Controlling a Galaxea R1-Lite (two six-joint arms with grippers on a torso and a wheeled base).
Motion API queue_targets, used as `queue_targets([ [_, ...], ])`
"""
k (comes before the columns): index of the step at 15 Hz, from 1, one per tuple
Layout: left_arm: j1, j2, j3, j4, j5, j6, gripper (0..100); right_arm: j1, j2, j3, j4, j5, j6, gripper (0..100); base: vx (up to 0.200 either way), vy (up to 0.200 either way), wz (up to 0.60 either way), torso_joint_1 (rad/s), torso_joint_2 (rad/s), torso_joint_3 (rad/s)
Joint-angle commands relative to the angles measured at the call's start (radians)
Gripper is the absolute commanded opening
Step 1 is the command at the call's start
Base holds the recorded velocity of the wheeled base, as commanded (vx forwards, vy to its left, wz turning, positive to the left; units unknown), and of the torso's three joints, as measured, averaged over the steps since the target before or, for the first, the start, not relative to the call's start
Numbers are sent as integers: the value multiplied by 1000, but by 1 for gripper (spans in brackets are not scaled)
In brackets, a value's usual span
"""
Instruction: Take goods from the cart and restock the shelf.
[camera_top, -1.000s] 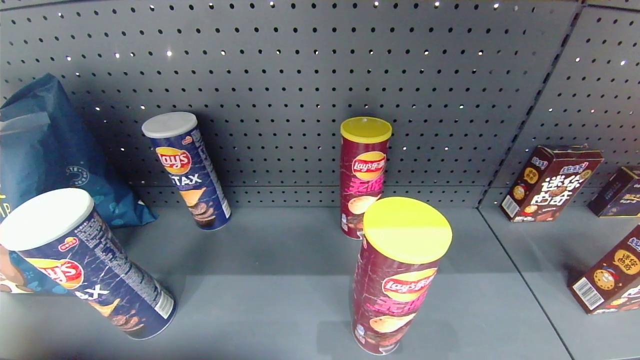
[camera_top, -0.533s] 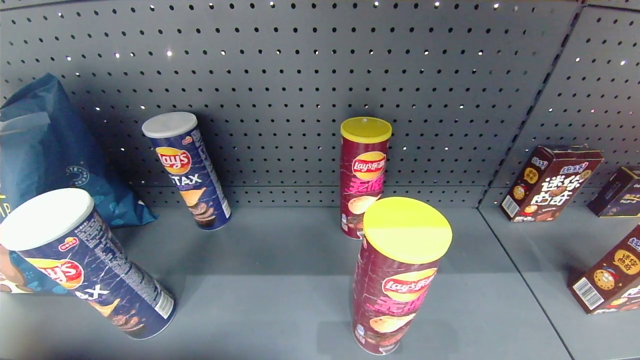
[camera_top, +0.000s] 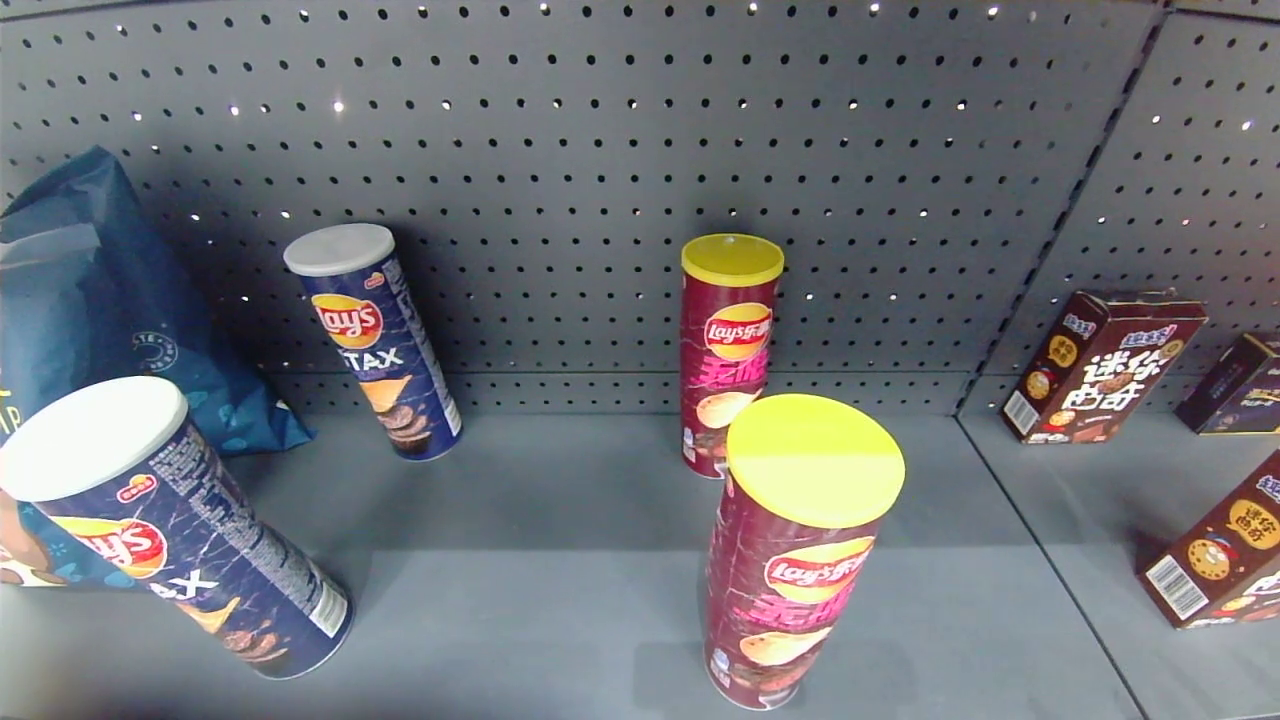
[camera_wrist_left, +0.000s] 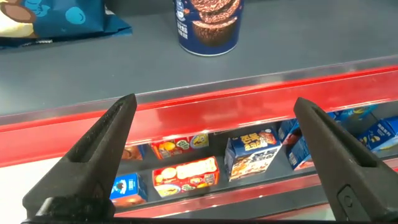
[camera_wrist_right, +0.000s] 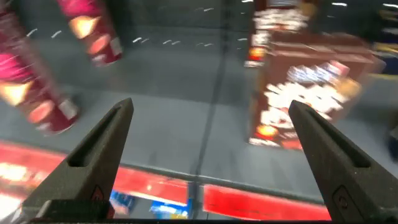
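Note:
On the grey shelf (camera_top: 560, 560) stand two maroon chip cans with yellow lids, one near the front (camera_top: 795, 555) and one against the pegboard (camera_top: 728, 350). Two navy chip cans with white lids stand to the left, one at the back (camera_top: 375, 340) and one at the front (camera_top: 165, 525). My left gripper (camera_wrist_left: 214, 127) is open and empty in front of the shelf's red front edge (camera_wrist_left: 249, 106), below the front navy can (camera_wrist_left: 207, 25). My right gripper (camera_wrist_right: 208, 134) is open and empty before the shelf, with maroon cans (camera_wrist_right: 34, 81) to one side and a brown box (camera_wrist_right: 308, 93) to the other.
A dark blue snack bag (camera_top: 95, 300) leans at the far left. Brown snack boxes (camera_top: 1100, 365) stand on the adjoining shelf section to the right. A lower shelf holds small boxed goods (camera_wrist_left: 186, 177). Open shelf floor lies between the navy and maroon cans.

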Motion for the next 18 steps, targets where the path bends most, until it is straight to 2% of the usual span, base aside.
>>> queue_targets([
  [1, 0, 2, 0, 0, -1, 1, 100, 52, -66, -35, 31, 111, -37, 100, 0, 0, 0, 0, 0, 0],
  [4, 0, 2, 0, 0, -1, 1, 100, 74, -69, -43, 31, 161, -34, 100, 0, 0, 0, 0, 0, 0],
  [9, 0, 2, 0, 0, -1, 1, 100, 75, 115, -100, 19, 266, -53, 100, 0, 0, 0, 0, 0, 0],
  [12, 0, 2, 0, 0, -1, 1, 100, 114, 236, -151, 16, 307, -70, 100, 0, 0, 0, 0, 0, 0],
  [13, 0, 2, 0, 0, -1, 1, 100, 157, 336, -203, 16, 299, -128, 100, 0, 0, 0, 0, 0, 0],
  [15, 0, 2, 0, 0, -1, 1, 100, 195, 445, -216, -1, 298, -174, 100, 0, 0, 0, 0, 0, 0],
  [17, 0, 2, 0, 0, -1, 1, 100, 261, 536, -220, -27, 293, -174, 100, 0, 0, 0, 0, 0, 0],
  [18, 0, 2, 0, 0, -1, 1, 100, 325, 575, -230, -38, 258, -174, 100, 0, 0, 0, 0, 0, 0],
])
